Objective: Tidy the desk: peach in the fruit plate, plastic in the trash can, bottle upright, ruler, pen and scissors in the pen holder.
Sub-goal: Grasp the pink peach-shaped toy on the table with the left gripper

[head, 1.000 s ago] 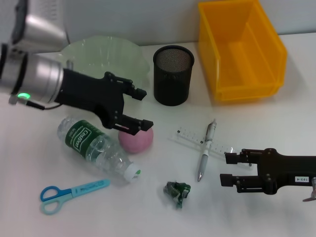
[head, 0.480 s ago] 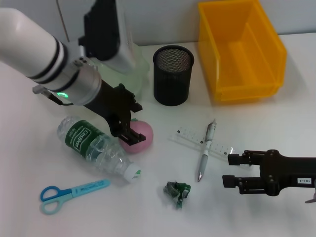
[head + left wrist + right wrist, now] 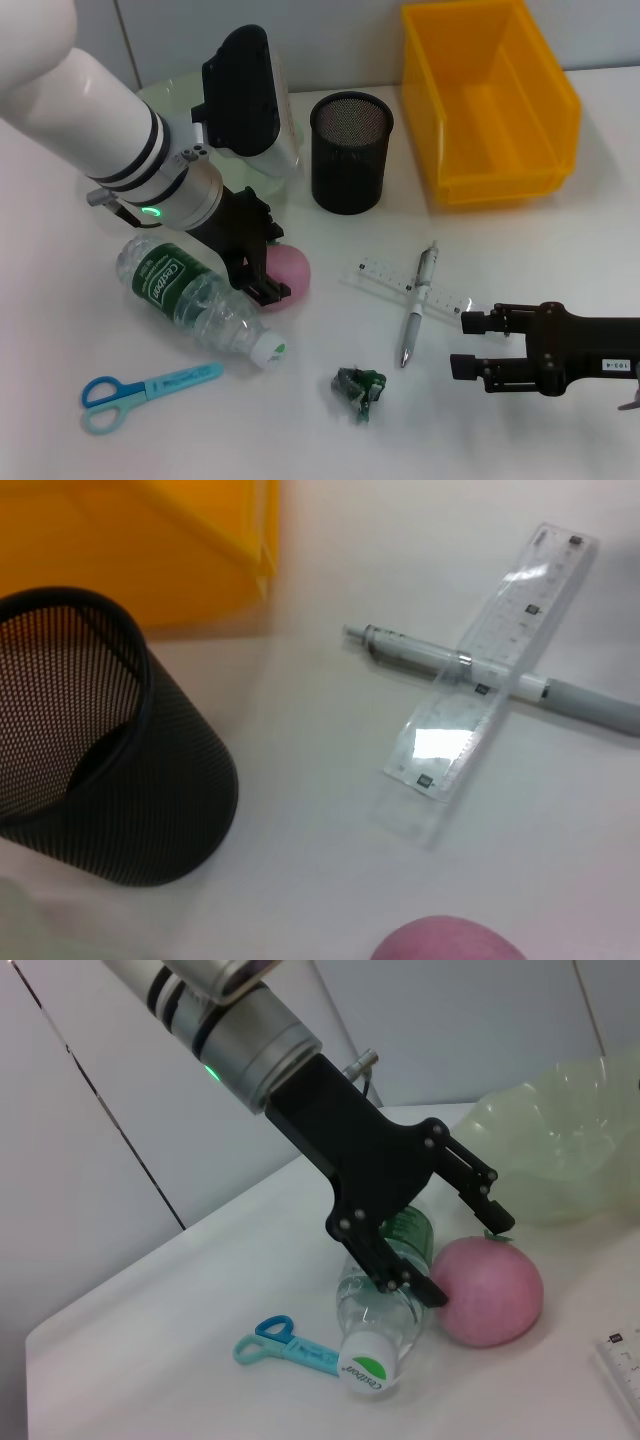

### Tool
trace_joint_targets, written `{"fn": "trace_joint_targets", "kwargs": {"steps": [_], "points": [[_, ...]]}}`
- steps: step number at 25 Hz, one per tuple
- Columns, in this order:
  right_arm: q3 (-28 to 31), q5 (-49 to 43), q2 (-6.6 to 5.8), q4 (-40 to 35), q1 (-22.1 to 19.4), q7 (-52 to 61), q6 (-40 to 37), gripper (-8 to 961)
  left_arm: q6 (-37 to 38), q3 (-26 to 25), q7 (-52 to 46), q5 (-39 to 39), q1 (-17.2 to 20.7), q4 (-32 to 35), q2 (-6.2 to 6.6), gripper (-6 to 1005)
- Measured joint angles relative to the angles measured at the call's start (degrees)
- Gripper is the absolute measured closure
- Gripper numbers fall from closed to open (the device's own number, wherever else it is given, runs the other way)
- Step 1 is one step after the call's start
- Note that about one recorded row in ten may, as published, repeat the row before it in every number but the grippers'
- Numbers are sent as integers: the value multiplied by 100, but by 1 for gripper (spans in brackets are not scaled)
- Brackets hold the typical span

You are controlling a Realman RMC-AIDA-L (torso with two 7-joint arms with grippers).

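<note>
The peach (image 3: 288, 272), a round pink fruit with a small green stem, is seen on the white desk (image 3: 560, 240) just in front of the fruit plate (image 3: 165, 95) and beside the lying bottle (image 3: 195, 300). The left gripper (image 3: 272, 262) is lowered over it, its jaws open at the left edge of the fruit with nothing clamped between them. Bare desk is left between the peach and the pen holder (image 3: 350, 152). "Cestbon" is read on the bottle's green label. The ruler (image 3: 415, 285) is crossed by the pen (image 3: 418, 303) further right. The right gripper (image 3: 465, 343) is held open and empty near the desk's front edge, beside the pen. The scissors (image 3: 148, 390), the crumpled plastic (image 3: 360, 385) and the trash can (image 3: 490, 95) are set well apart.
</note>
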Motion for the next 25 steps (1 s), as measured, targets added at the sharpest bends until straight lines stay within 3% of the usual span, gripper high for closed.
{"fn": "trace_joint_targets", "kwargs": {"steps": [17,22,25], "points": [[1,0,18,1,9,-58,16,198,-298,215,55,-220,-10,-252,-9,316],[1,0,18,0,9,-59,22,198,-281,175,60,-244,1,-234,-9,567],[1,0,18,0,9,-59,34,198,-252,163,63,-288,52,-158,1,599]]}}
